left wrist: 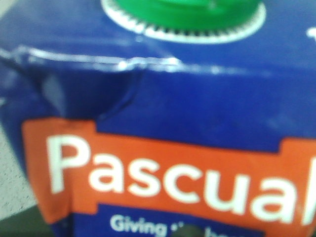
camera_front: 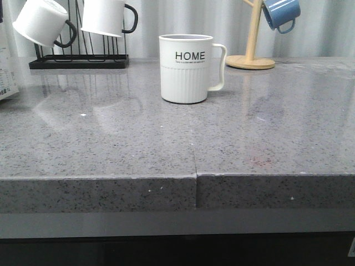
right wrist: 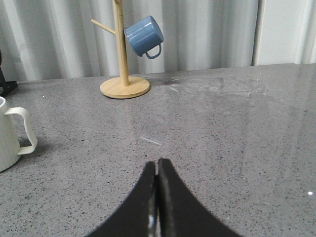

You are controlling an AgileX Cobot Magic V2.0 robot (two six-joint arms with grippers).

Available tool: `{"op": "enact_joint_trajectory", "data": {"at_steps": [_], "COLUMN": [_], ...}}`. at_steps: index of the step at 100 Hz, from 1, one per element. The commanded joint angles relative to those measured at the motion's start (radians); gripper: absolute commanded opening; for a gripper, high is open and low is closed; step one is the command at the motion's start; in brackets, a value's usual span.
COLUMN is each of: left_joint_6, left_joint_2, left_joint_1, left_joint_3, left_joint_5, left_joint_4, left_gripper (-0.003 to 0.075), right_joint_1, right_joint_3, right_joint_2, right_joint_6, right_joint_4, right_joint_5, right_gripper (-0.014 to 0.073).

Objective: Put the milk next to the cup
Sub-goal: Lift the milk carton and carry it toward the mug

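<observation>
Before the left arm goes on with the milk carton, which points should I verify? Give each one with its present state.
1. Blue milk carton with green cap close to the left wrist camera: ok.
2. Left gripper's hold on the carton: cannot tell, fingers not visible.
3. White ribbed "HOME" mug upright on the grey speckled countertop: ok.
4. Bare countertop on both sides of the mug: ok.
5. Right gripper shut, holding nothing, apart from the mug: ok.
6. Wooden mug tree with blue mug stands behind, away from the mug: ok.
</observation>
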Motion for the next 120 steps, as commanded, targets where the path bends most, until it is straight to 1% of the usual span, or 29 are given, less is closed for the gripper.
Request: {"op": "enact_joint_trajectory", "data": {"at_steps": [1,14,25,32,47,56,71,84,100,120], "left_joint_6": [0.001,0.001,0.015,0.080,0.305,0.372,0.377,0.377,0.380,0.483], "left_joint_2": [-0.094,-0.134,-0.143,-0.143,-0.142,-0.140,-0.133,-0.086,-0.020,0.070], "left_joint_1": [-0.013,-0.042,-0.090,-0.133,-0.232,-0.286,-0.356,-0.405,-0.484,-0.574], "left_joint_3": [-0.044,-0.079,-0.113,-0.133,-0.165,-0.173,-0.173,-0.175,-0.177,-0.263], "left_joint_5": [-0.165,-0.126,-0.109,-0.105,-0.117,-0.135,-0.183,-0.236,-0.347,-0.386], "left_joint_4": [-0.025,-0.071,-0.113,-0.179,-0.380,-0.449,-0.498,-0.544,-0.627,-0.740], "left_gripper": [0.0064,0.0064,0.0064,0.0064,0.0064,0.0064,0.0064,0.0064,0.0064,0.0064], "right_joint_1": [-0.005,-0.005,-0.005,-0.005,-0.005,-0.005,-0.005,-0.005,-0.005,-0.005], "right_joint_3": [-0.027,-0.023,-0.023,-0.023,-0.023,-0.023,-0.023,-0.023,-0.023,-0.023], "right_joint_2": [0.002,0.002,0.002,0.002,0.002,0.002,0.002,0.002,0.002,0.002], "right_joint_6": [0.000,0.000,0.000,0.000,0.000,0.000,0.000,0.000,0.000,0.000], "right_joint_4": [-0.012,-0.012,-0.012,-0.012,-0.012,-0.012,-0.012,-0.012,-0.012,-0.012], "right_joint_5": [-0.071,-0.072,-0.072,-0.072,-0.072,-0.072,-0.072,-0.072,-0.072,-0.072], "right_gripper": [-0.0122,-0.0122,-0.0122,-0.0122,-0.0122,-0.0122,-0.0122,-0.0122,-0.0122,-0.0122]}}
